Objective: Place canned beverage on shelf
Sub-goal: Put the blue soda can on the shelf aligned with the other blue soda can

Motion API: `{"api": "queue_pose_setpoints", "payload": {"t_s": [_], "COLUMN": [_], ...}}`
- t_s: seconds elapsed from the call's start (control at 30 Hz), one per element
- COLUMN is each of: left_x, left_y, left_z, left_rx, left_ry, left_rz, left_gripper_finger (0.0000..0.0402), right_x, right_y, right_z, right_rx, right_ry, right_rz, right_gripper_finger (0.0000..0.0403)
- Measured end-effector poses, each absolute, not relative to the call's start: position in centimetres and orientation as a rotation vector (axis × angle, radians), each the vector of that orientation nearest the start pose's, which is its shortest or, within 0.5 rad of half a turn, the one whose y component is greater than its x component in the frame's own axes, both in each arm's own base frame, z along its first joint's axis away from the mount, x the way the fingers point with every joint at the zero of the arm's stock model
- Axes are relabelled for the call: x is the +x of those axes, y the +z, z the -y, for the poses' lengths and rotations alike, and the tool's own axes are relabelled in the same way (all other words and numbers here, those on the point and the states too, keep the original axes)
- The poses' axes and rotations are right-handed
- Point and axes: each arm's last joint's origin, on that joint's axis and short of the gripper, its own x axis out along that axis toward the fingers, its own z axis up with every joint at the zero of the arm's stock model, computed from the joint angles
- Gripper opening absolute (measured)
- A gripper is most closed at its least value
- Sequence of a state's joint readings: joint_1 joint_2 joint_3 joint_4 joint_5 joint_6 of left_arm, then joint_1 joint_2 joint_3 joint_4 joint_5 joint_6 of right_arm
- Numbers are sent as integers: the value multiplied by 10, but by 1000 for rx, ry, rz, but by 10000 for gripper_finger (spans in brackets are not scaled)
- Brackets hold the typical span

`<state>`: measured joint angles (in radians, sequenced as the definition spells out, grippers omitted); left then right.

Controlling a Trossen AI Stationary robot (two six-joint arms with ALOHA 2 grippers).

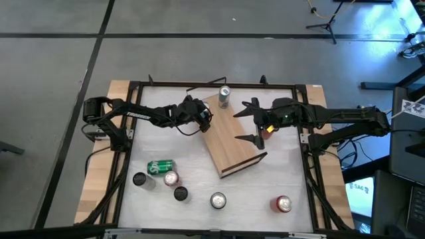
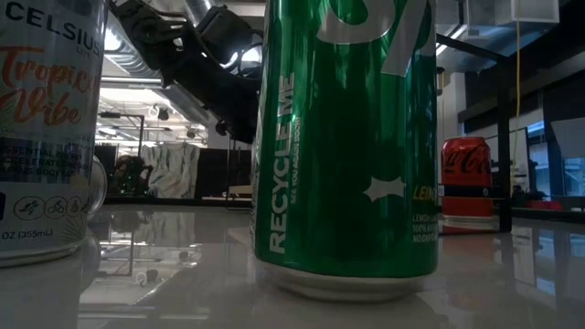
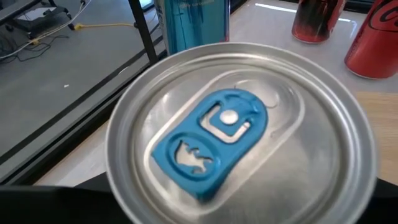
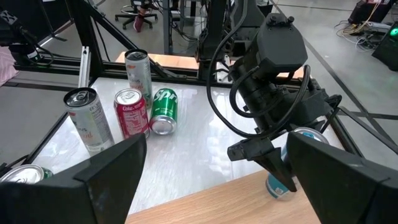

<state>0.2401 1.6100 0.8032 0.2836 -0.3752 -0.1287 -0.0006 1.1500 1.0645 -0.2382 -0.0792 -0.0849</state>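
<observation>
The shelf (image 1: 232, 146) is a light-wood board lying slantwise in the middle of the table. A can with a silver top and blue tab (image 3: 236, 124) stands at the shelf's left edge, right at my left gripper (image 1: 207, 123), whose body hides it from above. In the right wrist view, part of its blue wall (image 4: 278, 185) shows low by the board (image 4: 205, 202). Another silver-blue can (image 1: 224, 96) stands on the shelf's far end. My right gripper (image 1: 247, 122) hangs open above the shelf's right part, holding nothing.
Several cans sit near the table's front edge. Among them are a green one lying on its side (image 1: 159, 166), a silver one (image 1: 218, 199) and a red one (image 1: 283, 204). A black frame (image 1: 199, 85) runs around the table. In the low view, a green can (image 2: 347, 137) fills the foreground.
</observation>
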Motion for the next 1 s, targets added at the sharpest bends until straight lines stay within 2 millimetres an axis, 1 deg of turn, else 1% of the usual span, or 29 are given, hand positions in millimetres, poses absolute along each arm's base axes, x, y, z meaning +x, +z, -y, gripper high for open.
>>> {"api": "queue_pose_setpoints", "payload": {"t_s": [0.27,0.63,0.77,1.0], "left_x": [313,312,309,300], "left_y": [187,188,197,223], "left_z": [-88,-87,-87,-85], "left_rx": [-81,-80,-82,-88], "left_ry": [633,633,635,634], "left_rz": [-483,-482,-460,-375], "left_gripper_finger": [314,312,312,312], "right_x": [253,253,253,253], "right_y": [353,353,353,352], "right_z": [-2,-2,-2,-2], "right_rx": [-71,-71,-71,-71], "right_ry": [92,92,92,92], "right_rz": [-320,-320,-321,-325], "right_gripper_finger": [383,383,383,383]}}
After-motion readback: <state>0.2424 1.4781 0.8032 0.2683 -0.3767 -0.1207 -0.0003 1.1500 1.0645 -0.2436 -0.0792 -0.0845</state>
